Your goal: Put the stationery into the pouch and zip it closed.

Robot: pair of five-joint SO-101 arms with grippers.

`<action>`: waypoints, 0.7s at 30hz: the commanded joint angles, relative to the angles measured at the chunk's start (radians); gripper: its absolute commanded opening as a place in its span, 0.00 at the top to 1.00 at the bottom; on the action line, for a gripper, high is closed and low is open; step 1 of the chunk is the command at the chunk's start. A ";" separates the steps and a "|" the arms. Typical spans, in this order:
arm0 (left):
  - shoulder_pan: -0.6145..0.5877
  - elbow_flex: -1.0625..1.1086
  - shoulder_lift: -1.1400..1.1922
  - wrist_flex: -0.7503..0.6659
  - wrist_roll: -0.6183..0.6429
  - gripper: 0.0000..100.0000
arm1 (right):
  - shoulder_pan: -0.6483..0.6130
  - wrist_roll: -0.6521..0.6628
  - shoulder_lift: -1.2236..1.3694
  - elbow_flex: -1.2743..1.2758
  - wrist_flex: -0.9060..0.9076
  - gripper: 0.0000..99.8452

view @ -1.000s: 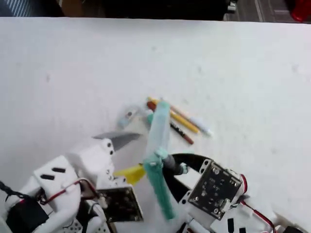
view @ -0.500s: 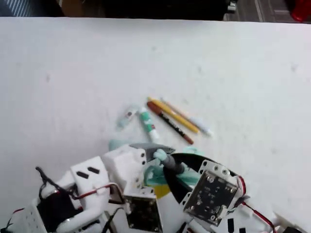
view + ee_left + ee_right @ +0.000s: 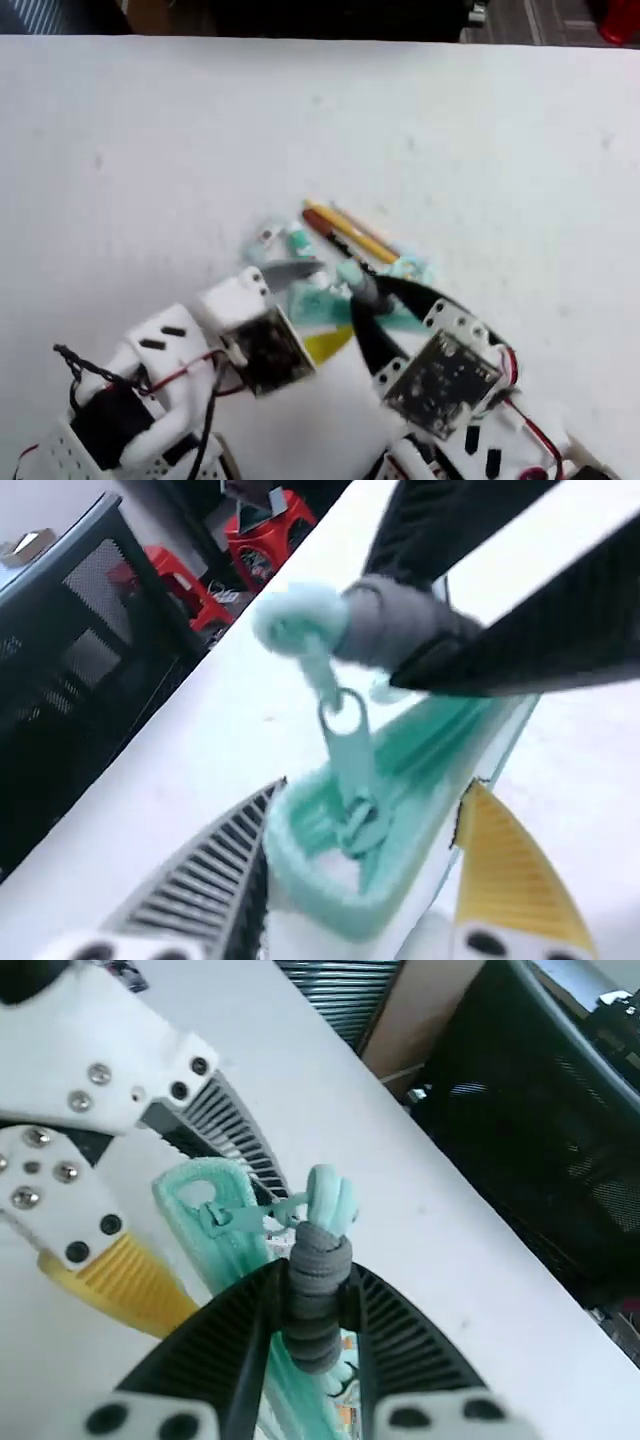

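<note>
- The pouch (image 3: 420, 745) is held up off the white surface (image 3: 150, 130) between the two arms, its zip side turned up.
- The left gripper (image 3: 333, 300) is closed on one end of the pouch, with the grey finger (image 3: 200, 880) on one side and the yellow finger (image 3: 510, 880) on the other, both touching the mint fabric.
- The slider (image 3: 352, 765) sits near that held end.
- A cord runs up from the slider to a mint bead (image 3: 295, 625) and a grey pull (image 3: 317, 1260).
- The right gripper (image 3: 318, 1280) is clamped on the pull, its black fingers pressed against both sides, just above the pouch.
- The pens (image 3: 350, 232), one yellow and one dark red, lie side by side on the surface just beyond the pouch, outside it.
- Small teal-and-white pieces (image 3: 268, 236) lie near the pens, beside the left gripper.
</note>
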 commanded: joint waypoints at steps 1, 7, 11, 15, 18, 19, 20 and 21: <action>-0.093 -0.040 0.025 -0.038 0.118 0.73 | 0.054 0.011 0.091 -0.006 -0.061 0.98; -0.114 -0.037 0.025 -0.046 0.221 0.73 | 0.058 0.011 0.237 -0.037 -0.127 0.98; -0.079 -0.025 0.025 -0.060 0.230 0.73 | 0.054 0.011 0.278 -0.107 -0.117 0.98; -0.016 -0.012 0.025 -0.058 0.232 0.76 | 0.058 0.011 0.309 -0.147 -0.084 0.98; -0.005 -0.008 0.025 -0.066 0.232 0.84 | 0.058 0.011 0.315 -0.147 -0.079 0.98; -0.008 -0.006 0.025 -0.072 0.232 0.85 | 0.058 0.011 0.314 -0.149 -0.074 0.98; -0.010 -0.006 0.025 -0.074 0.232 0.86 | 0.058 0.011 0.314 -0.150 -0.068 0.98; -0.010 -0.006 0.025 -0.069 0.232 0.87 | 0.058 0.011 0.314 -0.150 -0.068 0.98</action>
